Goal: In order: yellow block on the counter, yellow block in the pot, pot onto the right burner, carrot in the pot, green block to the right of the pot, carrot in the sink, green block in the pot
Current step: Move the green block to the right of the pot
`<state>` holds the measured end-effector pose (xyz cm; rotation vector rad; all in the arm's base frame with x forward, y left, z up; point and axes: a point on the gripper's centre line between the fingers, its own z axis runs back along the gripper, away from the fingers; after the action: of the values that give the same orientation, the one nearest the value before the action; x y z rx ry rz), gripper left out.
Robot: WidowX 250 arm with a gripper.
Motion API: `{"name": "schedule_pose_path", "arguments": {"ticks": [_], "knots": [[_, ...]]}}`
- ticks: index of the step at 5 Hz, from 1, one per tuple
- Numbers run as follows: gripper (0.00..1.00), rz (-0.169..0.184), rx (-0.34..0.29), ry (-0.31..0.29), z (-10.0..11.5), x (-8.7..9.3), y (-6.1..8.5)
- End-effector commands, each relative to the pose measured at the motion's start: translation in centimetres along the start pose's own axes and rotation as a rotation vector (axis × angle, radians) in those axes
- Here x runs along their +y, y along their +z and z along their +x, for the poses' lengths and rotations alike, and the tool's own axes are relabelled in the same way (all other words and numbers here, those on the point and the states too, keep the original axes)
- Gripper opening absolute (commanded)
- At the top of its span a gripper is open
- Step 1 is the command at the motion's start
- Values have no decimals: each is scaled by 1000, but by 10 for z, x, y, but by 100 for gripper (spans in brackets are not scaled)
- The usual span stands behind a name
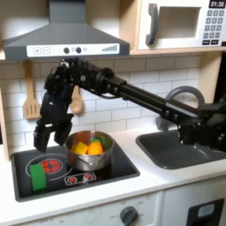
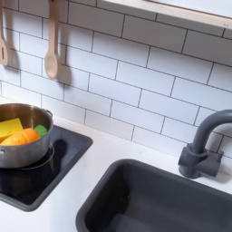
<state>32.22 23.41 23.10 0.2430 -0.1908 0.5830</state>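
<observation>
The shiny steel pot (image 1: 89,152) stands on the black stovetop (image 1: 119,168), on the burner at the first exterior view's right. Inside it lie the yellow block (image 1: 79,146) and the orange carrot (image 1: 94,148). The second exterior view also has the pot (image 2: 18,149), the yellow block (image 2: 8,127) and the carrot (image 2: 24,138) with its green tip toward the pot's rim. The green block (image 1: 39,171) stands upright on the red-ringed burner, left of the pot in the first exterior view. My gripper (image 1: 50,134) hangs open above and just behind the green block, holding nothing.
The dark grey sink (image 2: 154,204) with its curved faucet (image 2: 204,145) lies at the second exterior view's right, set in the off-white counter (image 1: 172,181). Wooden utensils (image 2: 53,50) hang on the tiled wall. A range hood (image 1: 62,35) overhangs the stove.
</observation>
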Motion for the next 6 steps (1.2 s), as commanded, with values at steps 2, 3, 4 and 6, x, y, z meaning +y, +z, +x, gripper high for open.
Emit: {"name": "schedule_pose_path", "arguments": {"ticks": [2, 3, 4, 6], "knots": [[100, 13, -21, -30, 2, 18, -14], [100, 2, -17, -39, 2, 20, -19], [100, -15, -24, -57, 2, 17, -18], [100, -47, -23, -126, 1, 16, -27]]}}
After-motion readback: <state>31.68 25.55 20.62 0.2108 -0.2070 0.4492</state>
